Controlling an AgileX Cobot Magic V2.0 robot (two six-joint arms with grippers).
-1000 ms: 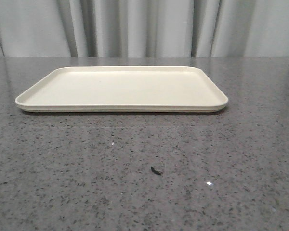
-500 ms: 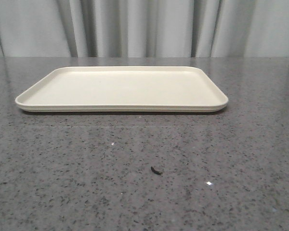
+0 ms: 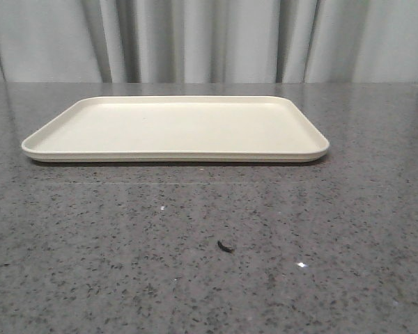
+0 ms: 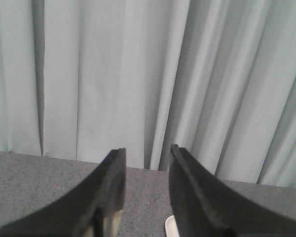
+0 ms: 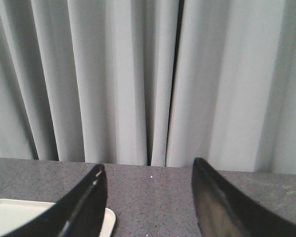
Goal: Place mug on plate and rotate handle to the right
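From the front, a smooth cream plate (image 3: 174, 129), rectangular with rounded corners and a low rim, lies flat on a speckled grey stone table (image 3: 209, 243); no mug shows. The left gripper (image 4: 145, 170) spreads its black fingers slightly, gripping nothing. The right gripper (image 5: 148, 187) gapes wider, bare, near pleated curtains (image 5: 138, 74).

Only the fingers of each arm show, and only in the wrist views. The left gripper (image 4: 147, 154) has two black fingers with a matte finish, broad at the base and curving up to narrow, blunt tips. The right gripper (image 5: 148, 168) has the same black, tapering, horn-like fingers (image 5: 84, 205), with a faint glossy sheen along their inner edges. No cables, screws or markings show on them.
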